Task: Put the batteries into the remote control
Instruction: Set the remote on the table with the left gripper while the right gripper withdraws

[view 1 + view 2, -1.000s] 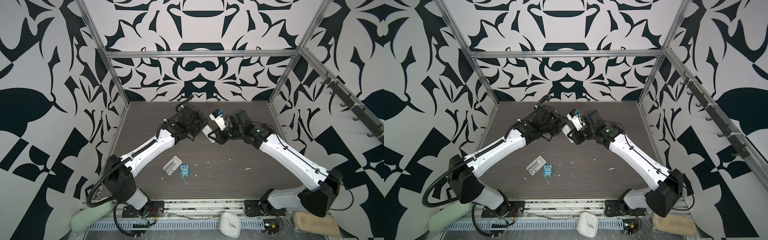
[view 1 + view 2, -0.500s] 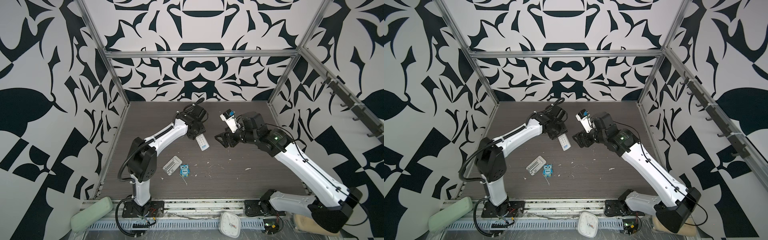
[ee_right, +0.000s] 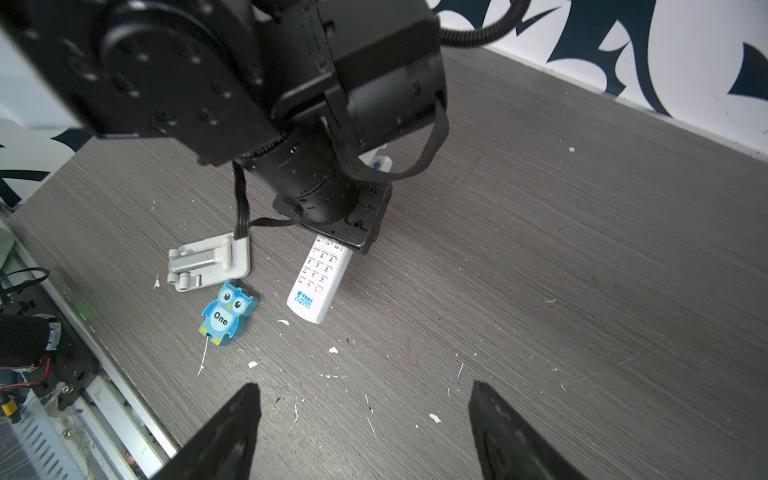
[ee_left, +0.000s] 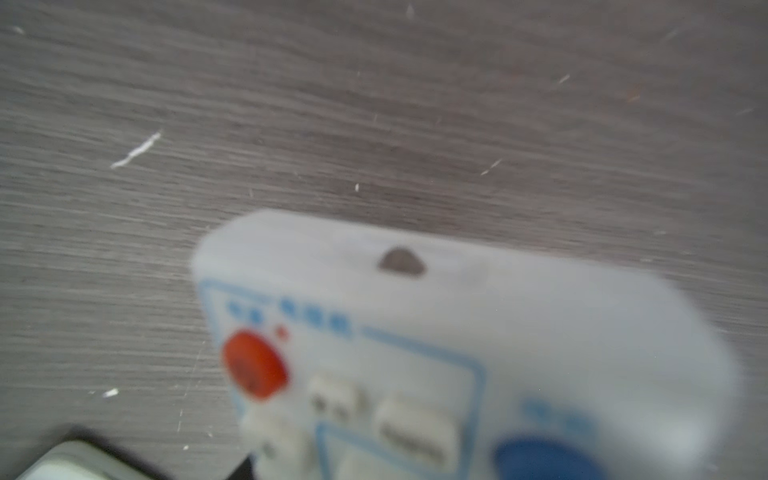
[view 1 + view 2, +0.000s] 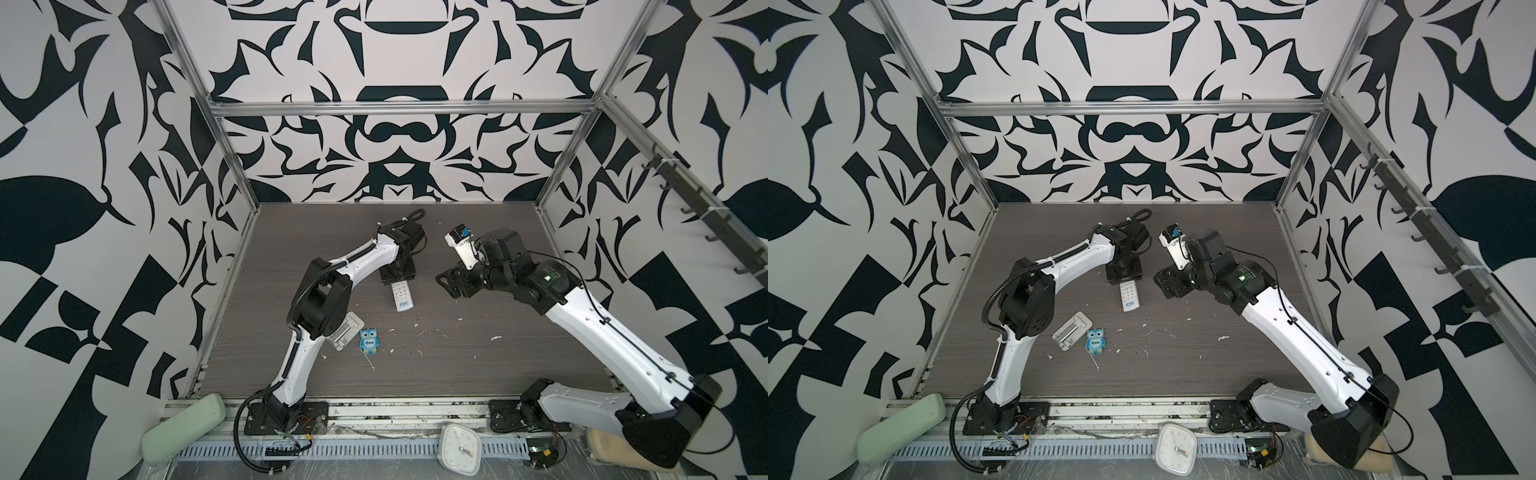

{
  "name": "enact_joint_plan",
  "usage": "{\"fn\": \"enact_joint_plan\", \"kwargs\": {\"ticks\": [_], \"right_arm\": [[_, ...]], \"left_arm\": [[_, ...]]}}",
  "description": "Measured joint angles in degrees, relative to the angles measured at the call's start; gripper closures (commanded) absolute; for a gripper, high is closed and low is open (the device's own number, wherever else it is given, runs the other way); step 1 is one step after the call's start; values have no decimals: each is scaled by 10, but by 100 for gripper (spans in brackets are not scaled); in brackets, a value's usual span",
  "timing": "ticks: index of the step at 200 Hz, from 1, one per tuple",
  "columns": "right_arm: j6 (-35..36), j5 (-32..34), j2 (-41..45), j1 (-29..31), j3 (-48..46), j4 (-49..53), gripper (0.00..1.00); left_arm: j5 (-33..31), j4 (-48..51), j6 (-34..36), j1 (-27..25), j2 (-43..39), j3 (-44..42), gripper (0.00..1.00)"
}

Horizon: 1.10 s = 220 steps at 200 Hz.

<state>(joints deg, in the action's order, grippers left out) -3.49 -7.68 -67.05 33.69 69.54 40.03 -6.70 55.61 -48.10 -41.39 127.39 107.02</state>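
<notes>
Grip check: long slim white remote control [image 5: 402, 297] clamped around its middle in left jaws, buttons up; right jaws wide open, empty, well apart. No batteries in view (likely needs turning back-side up first).

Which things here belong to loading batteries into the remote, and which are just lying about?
For the job:
- remote, held around its middle by the left pincer
- right pincer, open and empty
- batteries: none in view

Lying about:
- owl toy
- grey tray
- clock
- green pad
</notes>
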Motion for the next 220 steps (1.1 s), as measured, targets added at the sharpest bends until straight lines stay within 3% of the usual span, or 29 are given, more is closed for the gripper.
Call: {"fn": "enact_joint_plan", "kwargs": {"ticks": [60, 180, 220], "right_arm": [[-6, 0, -1, -3, -7, 0, 18], [-6, 0, -5, -10, -7, -1, 18], [-5, 0, -10, -15, -7, -5, 18]], "left_arm": [[-12, 14, 15, -14, 39, 0, 61], [-20, 3, 10, -39, 45, 5, 39], [-26, -8, 6, -44, 41, -3, 39]]}}
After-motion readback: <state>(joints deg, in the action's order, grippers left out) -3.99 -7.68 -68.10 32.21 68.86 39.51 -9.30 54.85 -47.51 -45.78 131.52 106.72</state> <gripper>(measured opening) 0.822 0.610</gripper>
